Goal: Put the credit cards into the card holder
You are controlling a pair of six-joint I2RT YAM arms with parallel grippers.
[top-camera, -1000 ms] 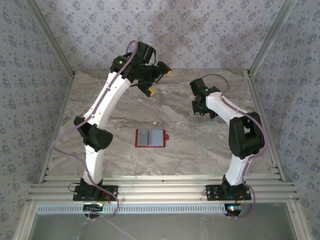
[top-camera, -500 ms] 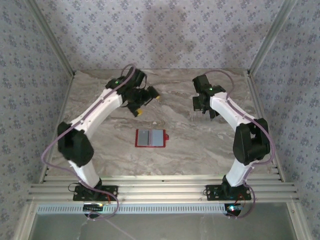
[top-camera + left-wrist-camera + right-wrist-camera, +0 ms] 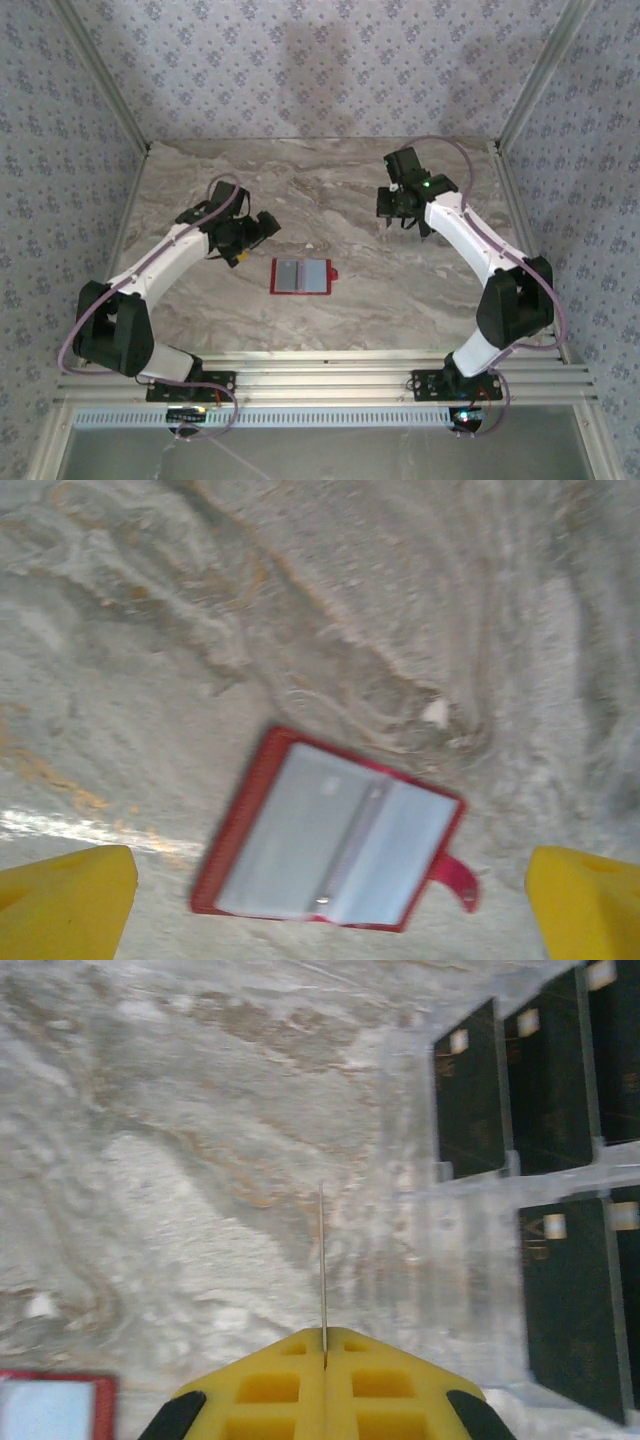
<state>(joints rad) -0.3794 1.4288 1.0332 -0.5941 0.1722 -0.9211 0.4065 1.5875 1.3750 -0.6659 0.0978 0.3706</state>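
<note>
The card holder (image 3: 300, 276) lies open on the marble table, a red wallet with grey pockets up and its snap tab to the right. In the left wrist view the card holder (image 3: 330, 845) sits between my wide yellow fingertips (image 3: 65, 905). My left gripper (image 3: 245, 235) is open, just left of it and above it. My right gripper (image 3: 400, 212) is at the back right, shut on a thin credit card (image 3: 322, 1260) seen edge-on, sticking out from my right gripper (image 3: 324, 1345). More black credit cards (image 3: 470, 1090) lie in a clear tray.
The clear compartment tray (image 3: 480, 1210) with several black cards (image 3: 575, 1300) lies just right of the right gripper. A corner of the red wallet (image 3: 55, 1405) shows at the lower left of the right wrist view. Patterned walls and metal rails enclose the table (image 3: 380, 290).
The left arm has swung down from the back of the table toward the near left, ending beside the wallet, still open. The right arm has shifted slightly toward the back.
</note>
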